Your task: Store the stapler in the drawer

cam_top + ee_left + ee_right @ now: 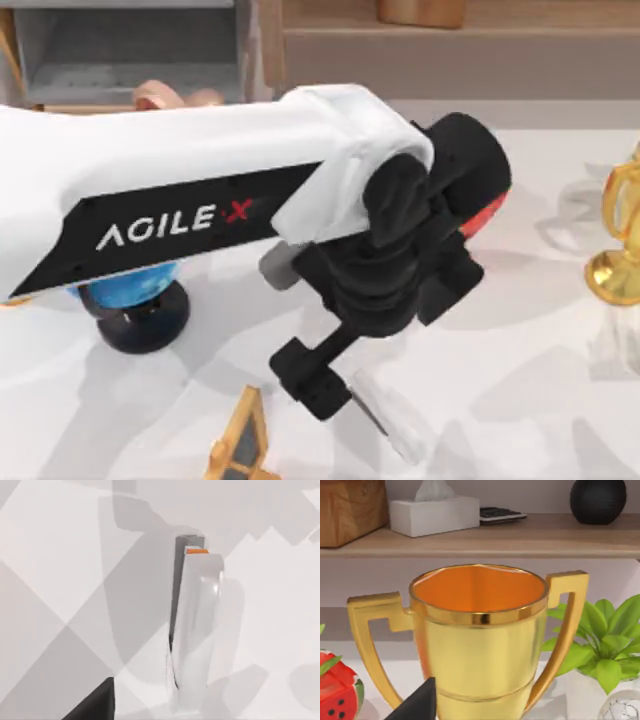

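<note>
The step in hand looks like the approach for the pick: the stapler still lies on the table, and nothing is held yet.

At the upper left of the top view stands the drawer (125,50), a grey open compartment at the back edge of the table (540,400). Below it, at mid left, a blue globe (135,300) on a black base sits partly under the left arm (200,170), which stretches from the left edge across the frame's middle and bends down at its black wrist.

The left gripper (325,385) hangs low at lower centre, pointing down toward the table. Just to its right, at lower centre, lies the stapler (392,415), a pale bar running diagonally, close beside the fingertips and not between them as far as can be seen. How wide the claw stands cannot be told. In the left wrist view the stapler (196,630) runs lengthwise through the middle, a dark strip along one edge.

The next move probably calls for shifting over the stapler, aligning the fingers across its narrow width, then descending and closing.

At the right edge stands a gold trophy (622,235). The right arm seems parked, its wrist camera facing that trophy (479,640).
</note>
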Controlling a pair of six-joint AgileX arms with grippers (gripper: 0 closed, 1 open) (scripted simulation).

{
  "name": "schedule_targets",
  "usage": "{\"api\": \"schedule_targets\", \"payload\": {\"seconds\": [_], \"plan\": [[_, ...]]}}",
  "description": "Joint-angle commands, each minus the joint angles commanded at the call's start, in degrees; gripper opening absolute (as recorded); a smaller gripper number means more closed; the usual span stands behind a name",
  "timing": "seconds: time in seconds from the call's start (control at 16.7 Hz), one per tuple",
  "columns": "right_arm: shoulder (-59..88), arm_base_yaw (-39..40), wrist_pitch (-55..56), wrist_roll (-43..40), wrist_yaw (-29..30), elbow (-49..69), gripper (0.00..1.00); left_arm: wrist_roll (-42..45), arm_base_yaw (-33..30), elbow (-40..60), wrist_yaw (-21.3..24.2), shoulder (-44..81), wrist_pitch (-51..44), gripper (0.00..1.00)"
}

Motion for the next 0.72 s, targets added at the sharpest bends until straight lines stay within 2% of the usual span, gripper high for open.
{"api": "schedule_targets", "payload": {"seconds": [0.24,0.72], "plan": [[0.0,0.0,0.0,0.0,0.0,0.0,1.00,-2.0,-3.2,2.9,-0.8,6.9,-3.2,1.00],[0.0,0.0,0.0,0.0,0.0,0.0,1.00,-1.8,-3.2,1.3,-0.9,8.1,-0.9,1.00]]}}
